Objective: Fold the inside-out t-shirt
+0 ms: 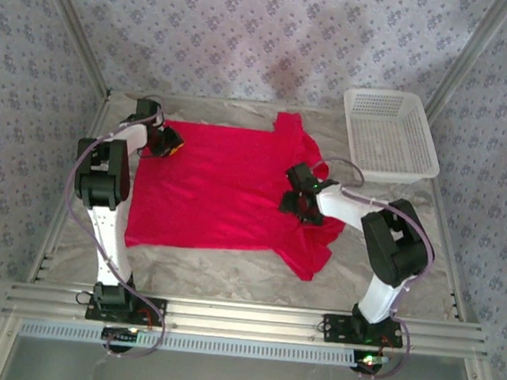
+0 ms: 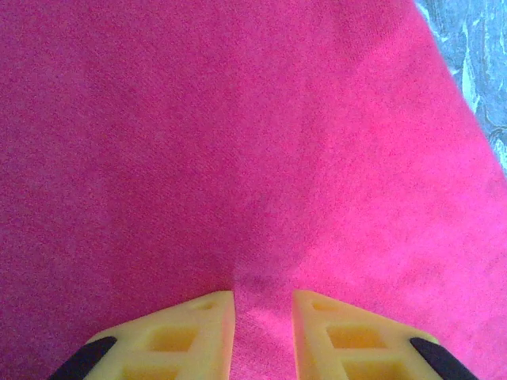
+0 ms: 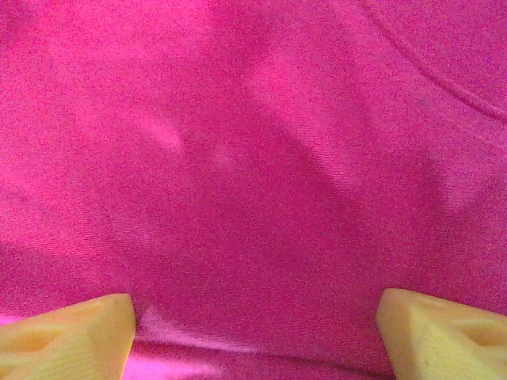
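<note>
The inside-out t-shirt, bright red, lies spread flat across the middle of the table, one sleeve pointing to the back and one to the front right. My left gripper is at the shirt's far left corner. In the left wrist view its yellow fingers stand close together with red cloth showing between them; the gripper is partly open. My right gripper rests on the shirt's right side near the collar. In its wrist view the gripper is wide open over the cloth.
A white mesh basket stands at the back right, apart from the shirt. Grey crinkled table cover shows in front of the shirt and at the shirt's edge. Metal frame posts stand at the back corners.
</note>
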### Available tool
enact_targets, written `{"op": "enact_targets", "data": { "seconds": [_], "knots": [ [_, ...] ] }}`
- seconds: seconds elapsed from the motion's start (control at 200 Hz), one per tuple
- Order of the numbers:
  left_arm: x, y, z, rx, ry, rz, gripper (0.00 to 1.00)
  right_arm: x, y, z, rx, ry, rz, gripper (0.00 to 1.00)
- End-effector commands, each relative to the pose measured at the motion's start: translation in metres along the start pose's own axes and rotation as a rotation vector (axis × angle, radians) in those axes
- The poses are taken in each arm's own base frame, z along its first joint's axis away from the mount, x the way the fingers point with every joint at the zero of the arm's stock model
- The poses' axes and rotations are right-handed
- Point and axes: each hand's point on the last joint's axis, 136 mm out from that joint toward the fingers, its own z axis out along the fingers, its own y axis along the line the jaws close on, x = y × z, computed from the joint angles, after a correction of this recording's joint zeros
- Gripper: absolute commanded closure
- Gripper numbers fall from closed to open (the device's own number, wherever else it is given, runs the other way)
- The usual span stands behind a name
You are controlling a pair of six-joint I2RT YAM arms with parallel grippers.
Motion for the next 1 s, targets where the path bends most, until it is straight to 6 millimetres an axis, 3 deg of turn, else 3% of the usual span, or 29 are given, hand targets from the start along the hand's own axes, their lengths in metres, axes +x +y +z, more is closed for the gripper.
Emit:
{"op": "enact_targets", "data": {
  "seconds": [0.0, 0.11, 0.265, 0.355, 0.49, 0.63, 0.785, 0.994],
  "knots": [
    [0.013, 0.025, 0.008, -0.073, 0.036, -0.019, 0.74, 0.023, -0.007, -0.005, 0.031, 0.031, 0.043, 0.17],
    [0.011, 0.017, -0.003, -0.063, 0.033, -0.004, 0.74, -0.002, 0.009, -0.027, -0.022, -0.022, 0.004, 0.16],
    [0.012, -0.006, -0.035, -0.04, 0.014, 0.058, 0.73, -0.065, 0.01, -0.039, -0.011, -0.132, -0.005, 0.2],
    [0.033, -0.023, -0.047, -0.015, 0.048, 0.105, 0.73, -0.101, 0.014, -0.035, -0.001, -0.157, -0.006, 0.2],
    [0.082, -0.044, -0.051, 0.047, 0.102, 0.149, 0.73, -0.135, 0.015, -0.008, 0.058, -0.121, -0.019, 0.19],
    [0.117, -0.049, -0.056, 0.11, 0.135, 0.136, 0.73, -0.146, 0.004, 0.001, 0.151, -0.082, -0.031, 0.19],
    [0.139, -0.046, -0.069, 0.137, 0.145, 0.13, 0.73, -0.146, 0.001, -0.003, 0.126, -0.102, -0.005, 0.17],
    [0.167, -0.04, -0.066, 0.17, 0.196, 0.099, 0.73, -0.139, -0.008, 0.015, 0.133, -0.068, 0.017, 0.17]
  ]
}}
